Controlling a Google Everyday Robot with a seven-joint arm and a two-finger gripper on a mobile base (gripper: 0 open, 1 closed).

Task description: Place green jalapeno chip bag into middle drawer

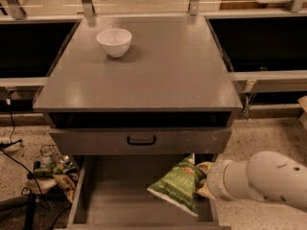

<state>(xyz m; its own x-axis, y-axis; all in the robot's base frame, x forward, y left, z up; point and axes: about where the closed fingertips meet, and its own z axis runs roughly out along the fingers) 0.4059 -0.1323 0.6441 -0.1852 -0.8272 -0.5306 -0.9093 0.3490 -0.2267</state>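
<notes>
One bowl (pixel 114 41) sits upper left on the desk (pixel 168 73). One drawer (pixel 115 198) stands open at bottom centre. One bag (pixel 176 187) lies tilted over its right half; whether it touches the floor I cannot tell. One white arm (pixel 268 178) reaches in from the lower right, fingers (pixel 203 167) clamped on the bag's right edge.

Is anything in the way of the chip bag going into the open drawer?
No, nothing visible. The end effector holds the green jalapeno chip bag just over the middle drawer's right side, and the floor below looks bare.
</notes>
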